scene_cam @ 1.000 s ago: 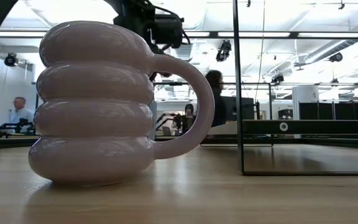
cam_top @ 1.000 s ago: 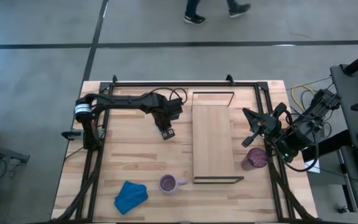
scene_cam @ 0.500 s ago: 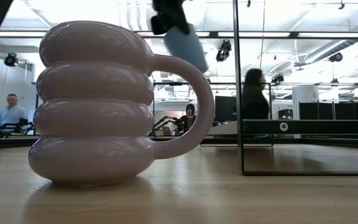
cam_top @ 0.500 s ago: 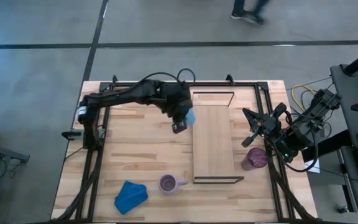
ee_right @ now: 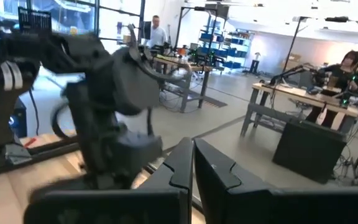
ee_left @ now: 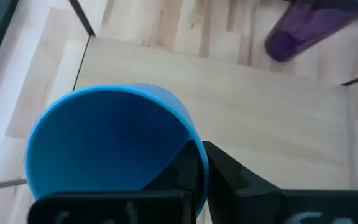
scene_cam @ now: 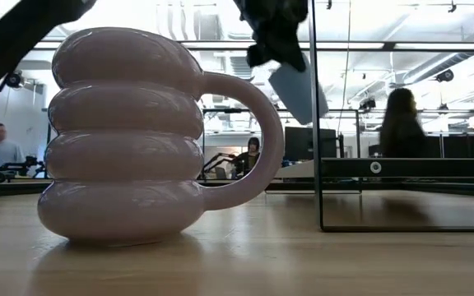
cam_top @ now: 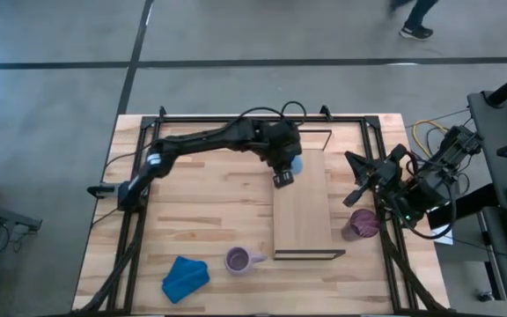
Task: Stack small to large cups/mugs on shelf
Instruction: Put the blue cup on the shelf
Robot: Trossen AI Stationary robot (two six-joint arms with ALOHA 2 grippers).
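Overhead, left gripper (cam_top: 285, 174) clamps the blue cup (cam_top: 294, 164) above the shelf (cam_top: 302, 211); right gripper (cam_top: 356, 181) closed

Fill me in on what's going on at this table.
The left gripper holds the small blue cup above the far end of the wooden shelf, not yet set down. The right gripper waits at the table's right edge, near the purple cup standing beside the shelf. The lilac mug stands by the blue cloth.
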